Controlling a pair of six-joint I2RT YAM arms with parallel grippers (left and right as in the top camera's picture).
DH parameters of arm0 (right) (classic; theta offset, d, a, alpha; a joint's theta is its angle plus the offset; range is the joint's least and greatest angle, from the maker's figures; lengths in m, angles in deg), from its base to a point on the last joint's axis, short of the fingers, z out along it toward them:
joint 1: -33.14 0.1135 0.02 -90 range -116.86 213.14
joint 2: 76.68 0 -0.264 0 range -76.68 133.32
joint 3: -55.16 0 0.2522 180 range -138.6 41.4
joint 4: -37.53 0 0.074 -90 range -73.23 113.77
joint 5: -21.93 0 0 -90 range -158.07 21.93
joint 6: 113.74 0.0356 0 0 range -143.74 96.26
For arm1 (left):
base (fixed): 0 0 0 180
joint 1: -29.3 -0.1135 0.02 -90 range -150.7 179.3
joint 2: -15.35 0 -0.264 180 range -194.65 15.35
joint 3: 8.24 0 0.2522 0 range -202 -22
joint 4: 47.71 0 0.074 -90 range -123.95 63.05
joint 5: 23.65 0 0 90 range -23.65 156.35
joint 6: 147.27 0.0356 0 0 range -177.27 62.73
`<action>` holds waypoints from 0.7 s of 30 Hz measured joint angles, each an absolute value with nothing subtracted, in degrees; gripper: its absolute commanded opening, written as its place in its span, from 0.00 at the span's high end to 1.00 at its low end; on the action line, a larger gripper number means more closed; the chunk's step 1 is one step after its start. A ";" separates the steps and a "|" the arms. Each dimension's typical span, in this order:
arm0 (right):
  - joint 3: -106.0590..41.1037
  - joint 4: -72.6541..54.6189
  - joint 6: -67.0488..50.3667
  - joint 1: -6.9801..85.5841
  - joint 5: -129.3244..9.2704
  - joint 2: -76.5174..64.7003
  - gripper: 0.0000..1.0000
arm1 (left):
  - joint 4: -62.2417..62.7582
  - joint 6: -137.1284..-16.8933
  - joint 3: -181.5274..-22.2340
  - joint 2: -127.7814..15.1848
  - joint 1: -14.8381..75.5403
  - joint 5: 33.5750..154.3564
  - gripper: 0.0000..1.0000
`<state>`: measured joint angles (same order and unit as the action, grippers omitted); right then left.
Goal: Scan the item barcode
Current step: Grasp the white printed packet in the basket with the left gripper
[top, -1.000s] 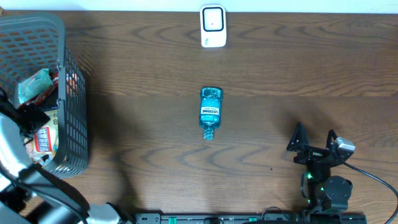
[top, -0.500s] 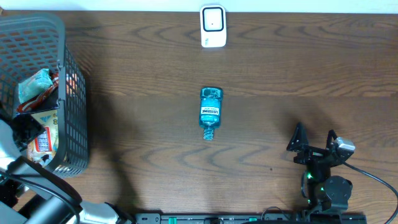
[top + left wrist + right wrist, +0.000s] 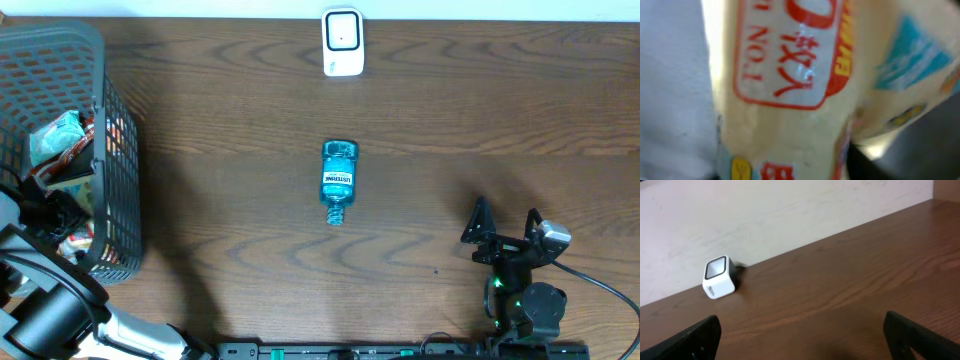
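At the left, the basket (image 3: 115, 170) holds several packets, and the left gripper (image 3: 55, 212) is down inside it. Its camera is filled by a yellow packet (image 3: 790, 100) with red print; the fingers are out of sight, so I cannot tell whether they grip it. Mid-table a blue bottle (image 3: 338, 180) lies flat, well apart from the white scanner (image 3: 342, 42) at the far edge. The right gripper (image 3: 506, 222) sits near right, jaws wide and empty
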<state>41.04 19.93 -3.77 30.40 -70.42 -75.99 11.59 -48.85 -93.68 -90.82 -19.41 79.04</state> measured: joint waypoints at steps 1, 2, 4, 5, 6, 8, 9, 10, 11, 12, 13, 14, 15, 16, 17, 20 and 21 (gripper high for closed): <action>41.04 19.91 -3.77 30.40 -70.42 -75.99 0.01 | 11.85 -48.54 -93.84 -90.78 -19.41 79.43 0.90; 41.04 19.91 -3.77 30.40 -70.42 -75.99 0.01 | 12.20 -48.32 -94.12 -90.58 -19.43 79.85 0.92; 41.04 19.91 -3.77 30.40 -70.42 -75.99 0.01 | 12.47 -48.63 -94.76 -89.79 -19.38 80.44 0.93; 41.04 19.91 -3.77 30.40 -70.42 -75.99 0.01 | 12.42 -48.76 -94.93 -89.77 -19.38 80.55 0.93; 41.04 19.91 -3.77 30.40 -70.42 -75.99 0.01 | 12.33 -49.33 -95.26 -89.75 -19.34 80.68 0.93; 41.04 19.91 -3.77 30.40 -70.42 -75.99 0.01 | 12.31 -50.16 -96.04 -89.68 -19.23 80.92 0.93; 41.04 19.91 -3.77 30.40 -70.42 -75.99 0.01 | 12.31 -50.47 -96.70 -89.53 -19.23 81.20 0.92; 41.04 19.93 -3.77 30.40 -70.44 -75.99 0.00 | 12.29 -51.06 -97.64 -89.07 -19.23 81.73 0.92; 41.04 19.93 -3.77 30.40 -70.44 -75.99 0.01 | 12.12 -51.51 -98.89 -88.15 -19.23 82.62 0.93; 41.04 19.91 -3.77 30.40 -70.42 -75.99 0.01 | 11.88 -51.89 -99.80 -87.35 -19.23 83.17 0.92; 41.04 19.91 -3.77 30.40 -70.42 -75.99 0.01 | 11.35 -52.80 -101.20 -85.75 -19.23 84.15 0.93; 41.04 19.91 -3.77 30.40 -70.42 -75.99 0.01 | 10.32 -53.68 -102.47 -84.13 -19.23 85.03 0.93; 41.04 19.91 -3.77 30.40 -70.42 -75.99 0.01 | 8.97 -54.79 -103.69 -82.25 -19.23 85.90 0.93; 41.04 19.91 -3.77 30.40 -70.42 -75.99 0.01 | 7.24 -56.39 -105.07 -79.78 -19.23 86.88 0.92; 41.04 19.93 -3.77 30.40 -70.42 -75.99 0.01 | 5.45 -57.81 -106.19 -77.73 -19.23 87.71 0.93; 41.04 19.91 -3.77 30.40 -70.42 -75.99 0.01 | -2.33 -63.75 -108.31 -69.71 -19.23 91.50 0.93; 41.04 19.91 -3.77 30.40 -70.42 -75.99 0.01 | -4.52 -65.87 -108.70 -67.28 -19.25 92.89 0.92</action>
